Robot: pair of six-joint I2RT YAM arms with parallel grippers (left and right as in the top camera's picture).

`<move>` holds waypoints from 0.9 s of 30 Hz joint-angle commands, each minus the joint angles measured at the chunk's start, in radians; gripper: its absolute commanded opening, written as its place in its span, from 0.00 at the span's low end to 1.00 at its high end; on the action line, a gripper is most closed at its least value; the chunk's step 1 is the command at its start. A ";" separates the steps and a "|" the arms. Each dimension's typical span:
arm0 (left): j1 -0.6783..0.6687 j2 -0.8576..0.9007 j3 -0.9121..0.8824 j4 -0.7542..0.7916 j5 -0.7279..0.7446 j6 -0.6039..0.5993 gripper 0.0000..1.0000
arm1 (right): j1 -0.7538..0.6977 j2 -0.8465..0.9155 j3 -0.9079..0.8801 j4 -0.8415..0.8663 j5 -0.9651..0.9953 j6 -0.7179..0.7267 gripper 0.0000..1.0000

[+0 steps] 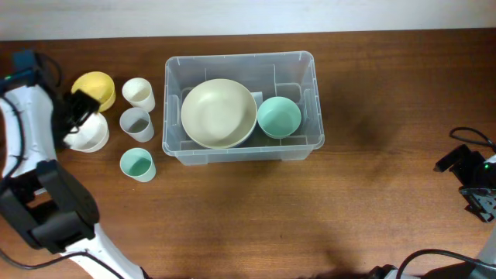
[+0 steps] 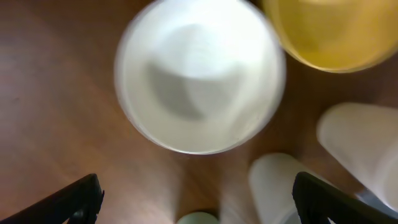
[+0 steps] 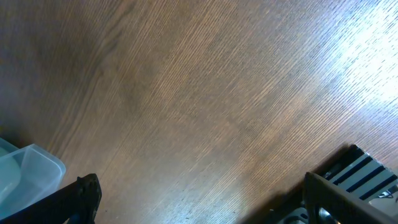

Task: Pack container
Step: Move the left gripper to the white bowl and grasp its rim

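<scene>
The container (image 1: pixel 232 58), a clear rectangular bin, stands mid-table and holds a large cream bowl (image 1: pixel 218 113) and a small teal bowl (image 1: pixel 279 117). Left of it are a yellow bowl (image 1: pixel 94 89), a white bowl (image 1: pixel 87 133), a cream cup (image 1: pixel 139 94), a grey cup (image 1: pixel 136 123) and a teal cup (image 1: pixel 137 164). My left gripper (image 1: pixel 77 115) hangs open over the white bowl (image 2: pixel 199 74), with nothing between its fingers (image 2: pixel 199 202). At the far right, my right gripper (image 1: pixel 477 200) is open over bare wood (image 3: pixel 199 199), away from the container's corner (image 3: pixel 25 171).
In the left wrist view the yellow bowl (image 2: pixel 336 31) is at the top right, two pale cups (image 2: pixel 364 146) (image 2: pixel 280 186) sit at the right, and the teal cup's rim (image 2: pixel 199 219) shows at the bottom edge. A black ribbed part (image 3: pixel 360 171) lies beside the right gripper.
</scene>
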 commanded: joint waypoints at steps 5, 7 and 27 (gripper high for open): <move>0.115 0.014 -0.028 -0.004 -0.006 -0.034 0.99 | -0.003 -0.002 -0.001 0.003 -0.005 0.008 0.99; 0.121 0.024 -0.045 0.001 -0.009 -0.034 0.99 | -0.003 -0.002 -0.001 0.003 -0.005 0.008 0.99; 0.120 0.181 -0.095 0.087 0.019 -0.036 0.95 | -0.003 -0.002 -0.001 0.003 -0.005 0.008 0.99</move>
